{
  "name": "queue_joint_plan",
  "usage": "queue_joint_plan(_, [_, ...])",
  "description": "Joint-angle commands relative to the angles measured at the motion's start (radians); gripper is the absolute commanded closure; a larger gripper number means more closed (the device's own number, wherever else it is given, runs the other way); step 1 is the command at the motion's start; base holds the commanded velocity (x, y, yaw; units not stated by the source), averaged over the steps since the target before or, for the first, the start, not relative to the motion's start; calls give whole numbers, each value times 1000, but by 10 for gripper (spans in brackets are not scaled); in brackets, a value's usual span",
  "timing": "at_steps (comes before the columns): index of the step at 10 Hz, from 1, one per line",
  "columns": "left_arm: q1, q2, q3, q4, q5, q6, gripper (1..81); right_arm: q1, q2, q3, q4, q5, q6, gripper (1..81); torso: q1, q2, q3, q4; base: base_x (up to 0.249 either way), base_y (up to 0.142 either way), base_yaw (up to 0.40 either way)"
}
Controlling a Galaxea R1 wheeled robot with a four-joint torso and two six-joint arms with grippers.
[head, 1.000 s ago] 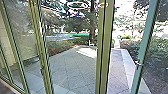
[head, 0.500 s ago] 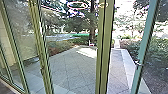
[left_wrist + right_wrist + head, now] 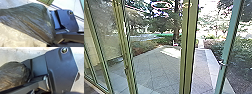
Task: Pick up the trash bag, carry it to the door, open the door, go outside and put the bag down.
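We can't tell whether the left claw (image 3: 51, 45) is apart or together; the dark trash bag (image 3: 31, 21) narrows to a point there. Right claw: can't tell either. The bag is beside the robot's dark base plate (image 3: 60, 69), over grey floor (image 3: 37, 52). Pale crinkled material (image 3: 16, 36) borders it. We count one bag, one teal upright (image 3: 230, 37) with one handle (image 3: 222, 64), and one tree trunk (image 3: 176, 32) beyond tiled paving (image 3: 156, 67); green frames (image 3: 186, 50) hold glass.
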Motion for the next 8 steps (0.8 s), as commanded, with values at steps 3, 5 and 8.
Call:
queue_joint_plan(3, [-64, 4, -3, 6, 57, 18, 811, 61, 10, 8, -11, -47, -2, 10, 0, 0, 0, 0, 0, 0, 0])
queue_joint_plan(5, [-63, 4, -3, 6, 57, 25, 811, 59, 10, 9, -11, -47, -2, 10, 0, 0, 0, 0, 0, 0, 0])
queue_joint_plan(8, [-63, 1, -3, 5, 57, 25, 811, 59, 10, 6, -11, -47, -2, 10, 0, 0, 0, 0, 0, 0, -136])
